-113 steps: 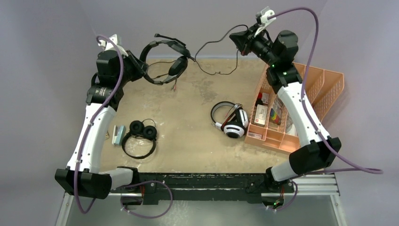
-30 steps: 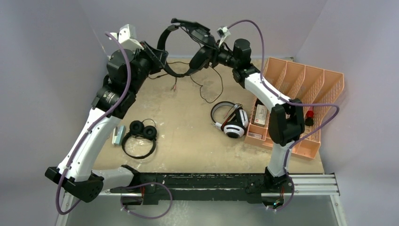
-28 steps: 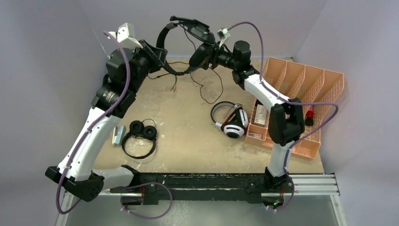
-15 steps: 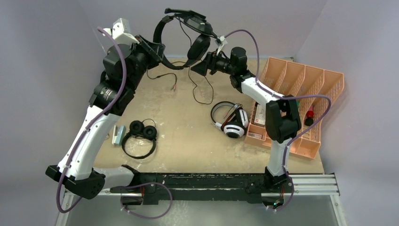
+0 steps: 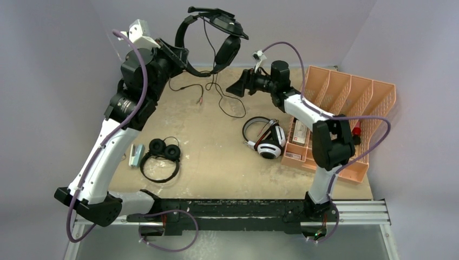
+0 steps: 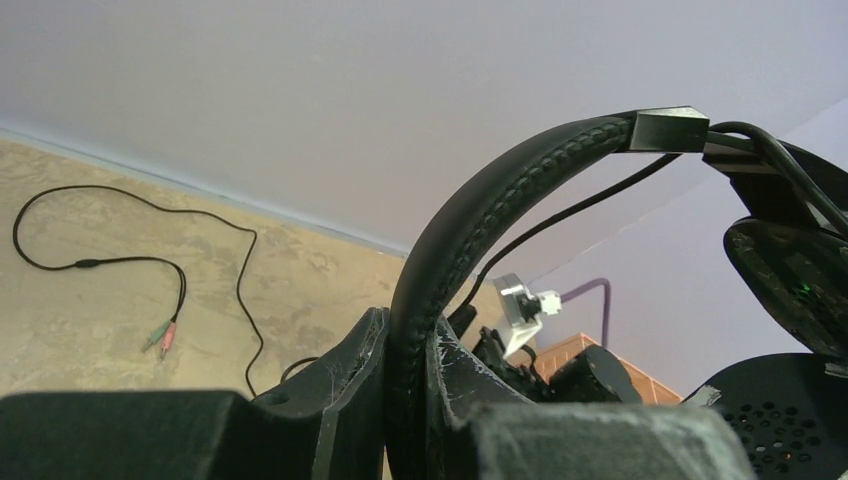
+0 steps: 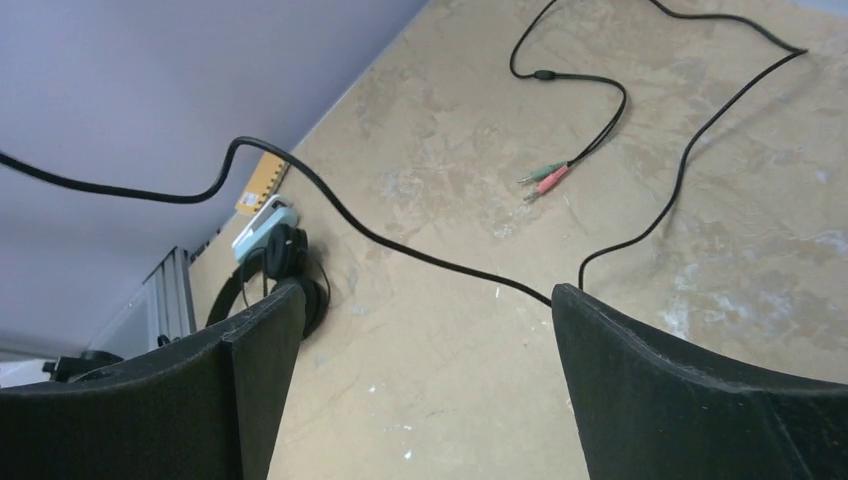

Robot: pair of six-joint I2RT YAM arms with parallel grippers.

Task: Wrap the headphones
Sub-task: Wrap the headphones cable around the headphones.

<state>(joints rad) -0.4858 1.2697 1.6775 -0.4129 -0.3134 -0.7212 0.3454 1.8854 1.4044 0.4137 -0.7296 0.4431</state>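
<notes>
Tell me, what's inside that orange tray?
The tray holds small boxes at its left end and something red further right. The right arm covers the slots between them.

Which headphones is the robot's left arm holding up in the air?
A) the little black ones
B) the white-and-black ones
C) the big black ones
C: the left tool is pinched on the headband of the big black headphones, up above the table, while the white-and-black pair and the little black pair lie on it.
</notes>
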